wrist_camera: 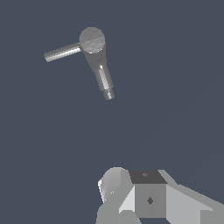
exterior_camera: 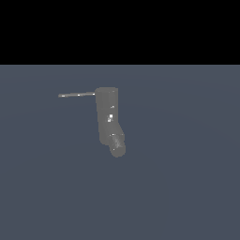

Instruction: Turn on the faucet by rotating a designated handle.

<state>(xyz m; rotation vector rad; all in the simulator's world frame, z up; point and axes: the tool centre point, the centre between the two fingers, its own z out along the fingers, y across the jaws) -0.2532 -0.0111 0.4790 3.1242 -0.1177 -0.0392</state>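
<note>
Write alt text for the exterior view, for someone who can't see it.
A dull gray faucet stands alone on a flat blue-gray surface, its thin handle sticking out sideways from the top toward the exterior view's left. A short angled spout sits at its lower end. No robot arm shows here.

Floor (exterior_camera: 178, 187): flat, matte slate blue-gray, unmarked, fills lower three quarters of exterior view and all visible ground in wrist view. Backdrop (exterior_camera: 120, 30): solid black band across top of frame, straight horizon. Light even and dim.
</note>
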